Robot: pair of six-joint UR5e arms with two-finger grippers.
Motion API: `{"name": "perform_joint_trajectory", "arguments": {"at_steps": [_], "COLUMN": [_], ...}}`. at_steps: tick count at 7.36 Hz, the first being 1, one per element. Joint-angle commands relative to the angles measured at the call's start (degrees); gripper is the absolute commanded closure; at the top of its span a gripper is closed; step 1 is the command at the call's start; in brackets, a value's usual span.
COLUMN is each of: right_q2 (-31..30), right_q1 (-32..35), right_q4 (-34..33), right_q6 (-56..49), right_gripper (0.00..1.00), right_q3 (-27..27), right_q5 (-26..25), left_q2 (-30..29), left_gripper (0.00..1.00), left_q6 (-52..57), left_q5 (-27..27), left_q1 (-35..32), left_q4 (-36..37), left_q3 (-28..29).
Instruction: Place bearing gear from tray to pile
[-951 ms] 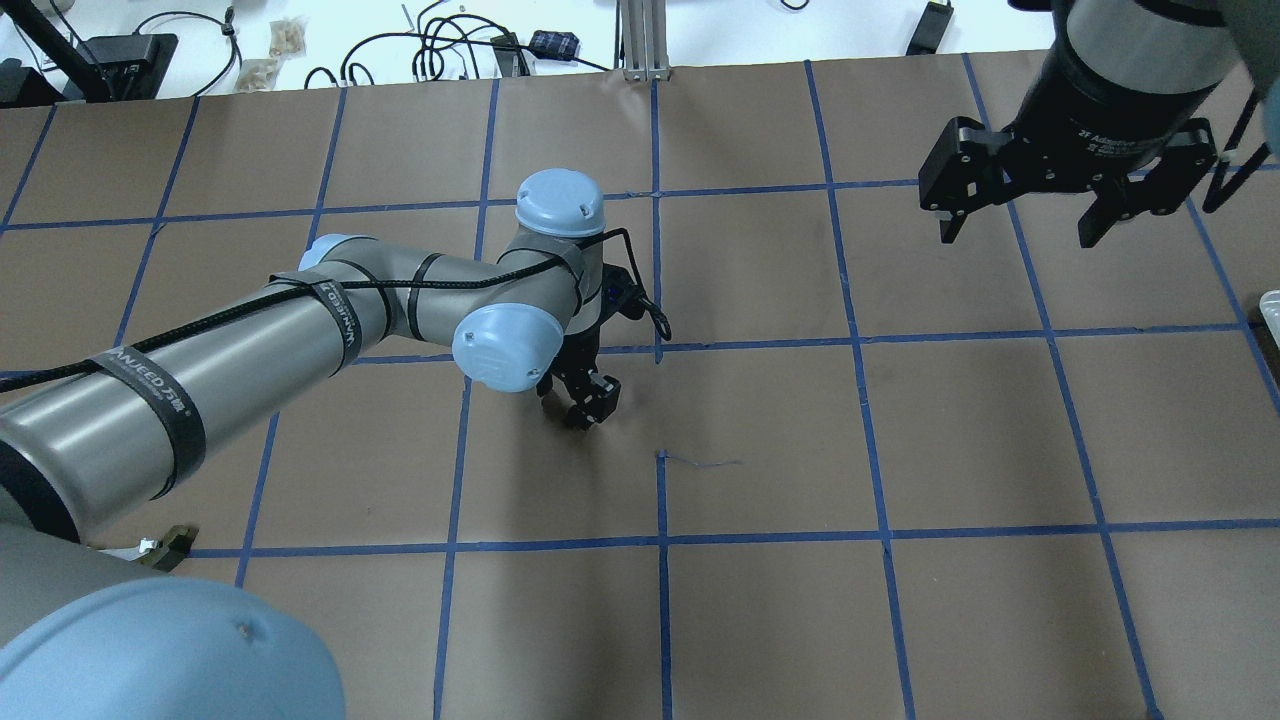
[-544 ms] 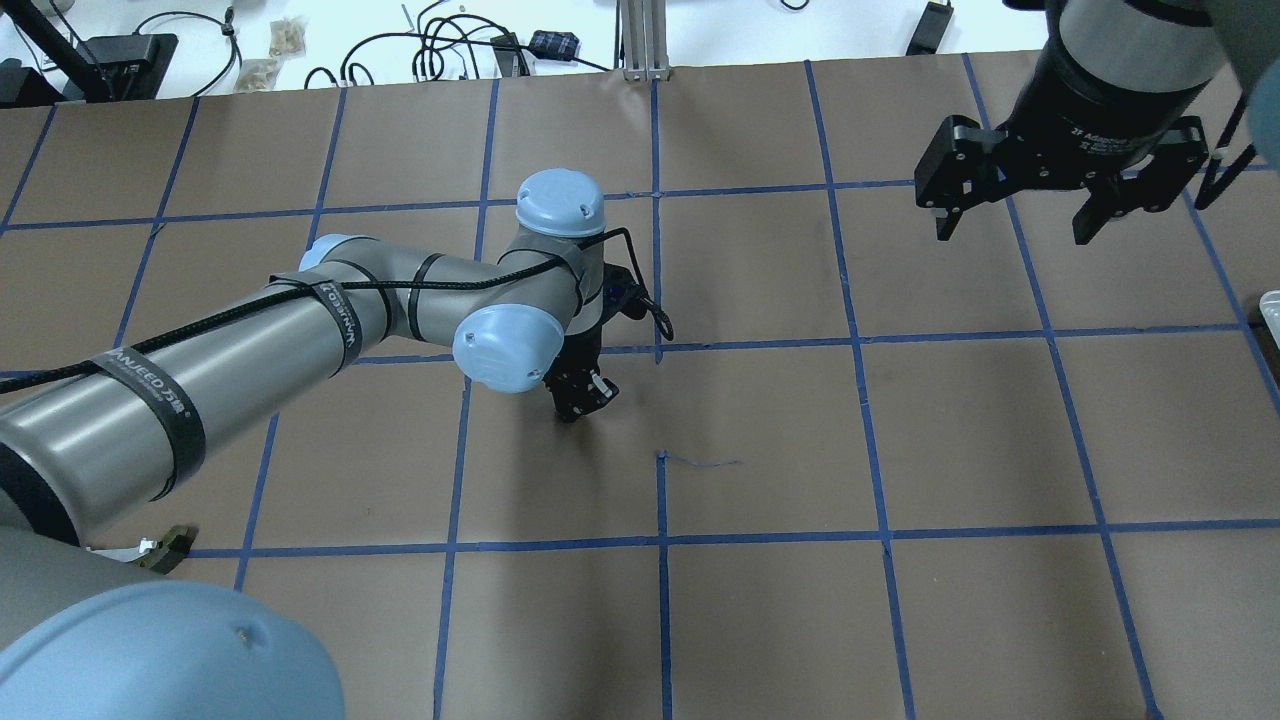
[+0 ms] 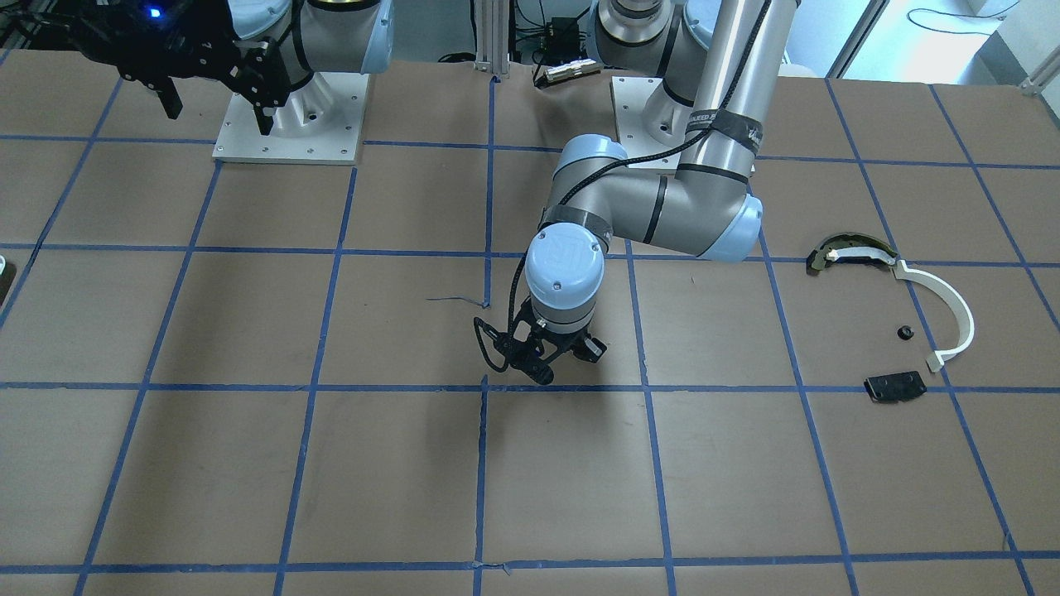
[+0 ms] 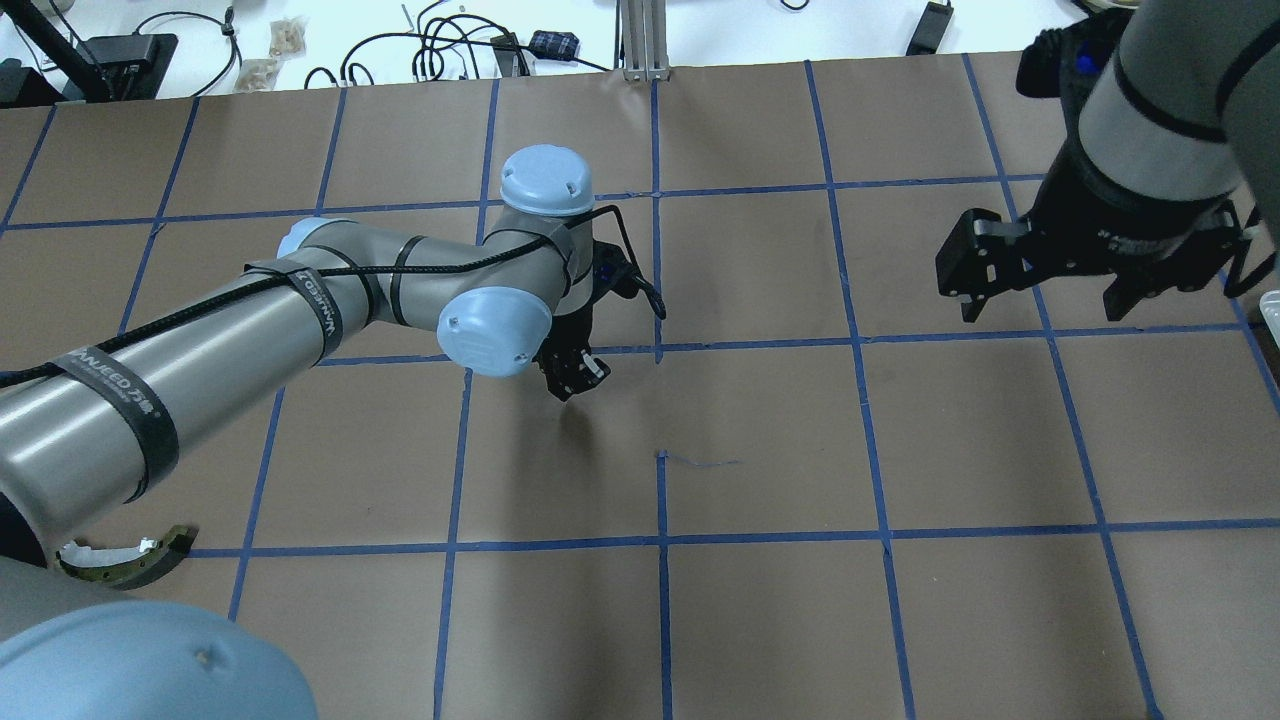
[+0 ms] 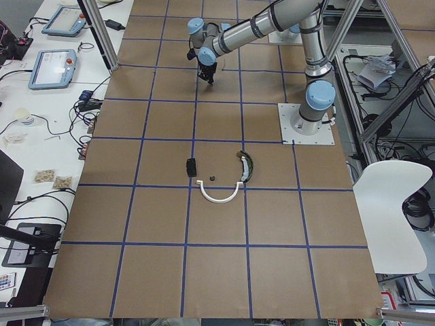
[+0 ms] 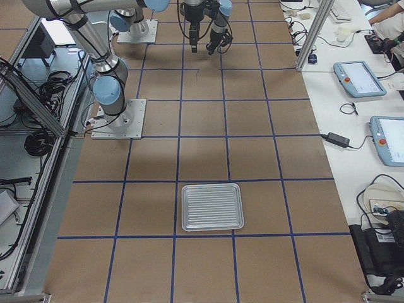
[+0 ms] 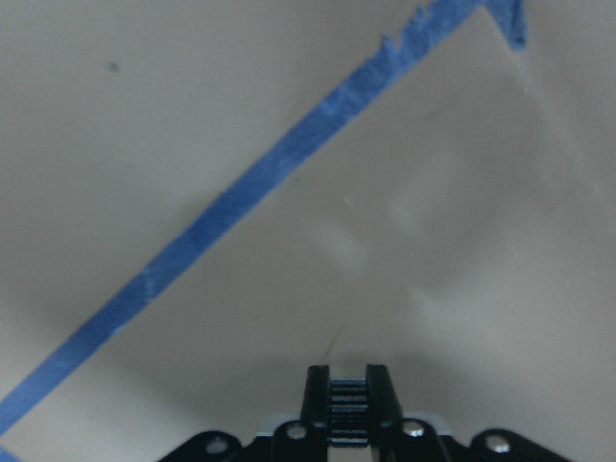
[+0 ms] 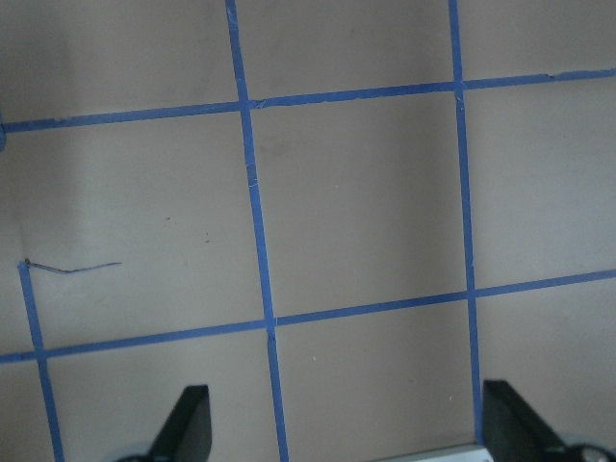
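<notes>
My left gripper (image 4: 575, 375) hangs low over the middle of the table, also seen in the front view (image 3: 546, 358). In the left wrist view its fingers (image 7: 316, 395) are shut on a small black toothed bearing gear (image 7: 348, 412). The pile lies far off on my left: a white half-circle strip (image 3: 948, 310), a curved black-and-cream piece (image 3: 853, 251), a flat black plate (image 3: 894, 386) and a small black round part (image 3: 904, 333). My right gripper (image 4: 1050, 300) is open and empty, high over the right side. The tray (image 6: 212, 207) lies further right.
The table is brown paper with a blue tape grid. The black-and-cream piece also shows at the overhead view's lower left (image 4: 130, 560). The tray's rim (image 4: 1272, 305) shows at the overhead view's right edge. Cables and boxes (image 4: 450, 45) lie beyond the far edge.
My left gripper has shifted a little away from me and to the left, and its fingers look closer together. My right gripper has moved nearer to me and slightly right, still open.
</notes>
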Motion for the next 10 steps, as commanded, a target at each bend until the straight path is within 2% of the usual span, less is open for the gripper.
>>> {"name": "perform_joint_trajectory", "arguments": {"at_steps": [1,3,4,5,6,7,8,10], "right_q2": [-1.7,-0.9,-0.7,-1.8,-5.7,-12.6,-14.5,-13.8], "right_q1": [3.1,3.5,3.9,3.8,3.9,4.0,4.1,4.1], "right_q4": [-7.1,-9.3,-14.4,-14.1,-12.4,-9.1,-9.9,-11.1], "right_q6": [-0.9,0.0,0.0,-0.9,-0.2,-0.9,0.0,-0.9], "right_gripper": [0.00,0.00,0.00,0.00,0.00,0.00,0.00,0.00], "right_q3": [7.0,8.0,6.3,5.2,7.2,12.6,16.3,14.5], "right_q5": [-0.6,0.2,-0.1,0.4,0.4,0.4,0.6,-0.7], "left_q2": [3.0,5.8,6.7,6.9,6.6,5.7,4.8,3.3], "left_gripper": [1.00,1.00,1.00,1.00,1.00,1.00,1.00,1.00], "left_q6": [0.3,7.1,9.3,17.7,22.3,23.4,23.0,22.9], "left_q5": [5.3,5.5,5.6,5.7,5.6,5.7,5.6,5.7], "left_q1": [10.4,23.6,29.8,37.7,45.1,49.8,51.3,51.4], "left_q4": [-9.2,-11.2,-11.3,-11.1,-10.9,-10.4,-8.9,-3.9], "left_q3": [6.4,7.3,7.3,7.3,7.0,6.3,5.5,2.1]}}
